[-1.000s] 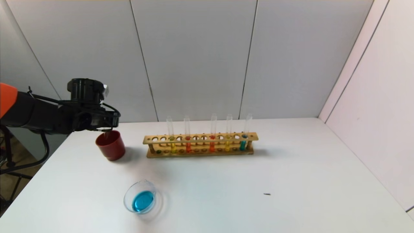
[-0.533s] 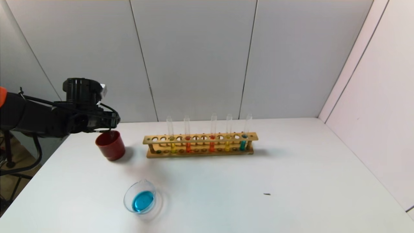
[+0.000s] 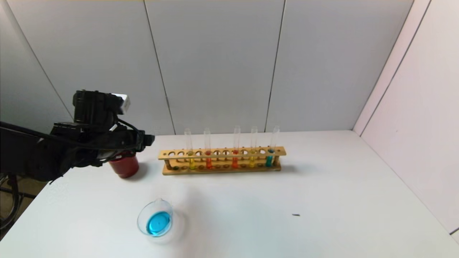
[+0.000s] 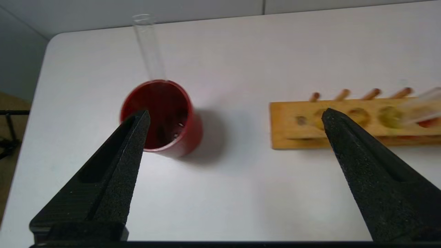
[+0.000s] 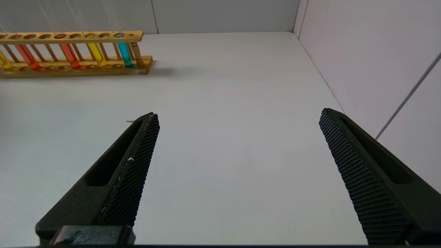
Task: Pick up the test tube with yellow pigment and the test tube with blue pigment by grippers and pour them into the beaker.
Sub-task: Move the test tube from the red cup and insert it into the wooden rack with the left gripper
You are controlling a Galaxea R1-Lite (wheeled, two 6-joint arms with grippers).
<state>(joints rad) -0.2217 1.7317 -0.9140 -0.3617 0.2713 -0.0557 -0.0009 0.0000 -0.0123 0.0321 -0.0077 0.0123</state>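
Risk: left claw (image 4: pixel 234 115) hangs over the desk's far-left area between red cup (image 4: pixel 162 119) and rack (image 3: pixel 220 160). Swinging right with jaws this wide could clip the rack end or tip the cup (an empty tube (image 4: pixel 149 46) leans in it).

Left claw: spread wide, holding nothing, touching nothing. Right claw (image 5: pixel 239 119): also spread, empty, over the right side.

Yellow tube (image 3: pixel 252 162) and blue tube (image 3: pixel 269 159) stand in the rack near the far edge; beaker (image 3: pixel 157 209), blue inside, near the front-left edge.

Layout around the left gripper (image 3: pixel 148 139)

The dark red opaque cup (image 3: pixel 124 165), an empty clear glass tube (image 4: pixel 149 46) standing in it, sits just below-left; the long wooden tube rack (image 3: pixel 222 160) lies right; the low clear glass beaker (image 3: pixel 156 222) lies nearer, below-right.
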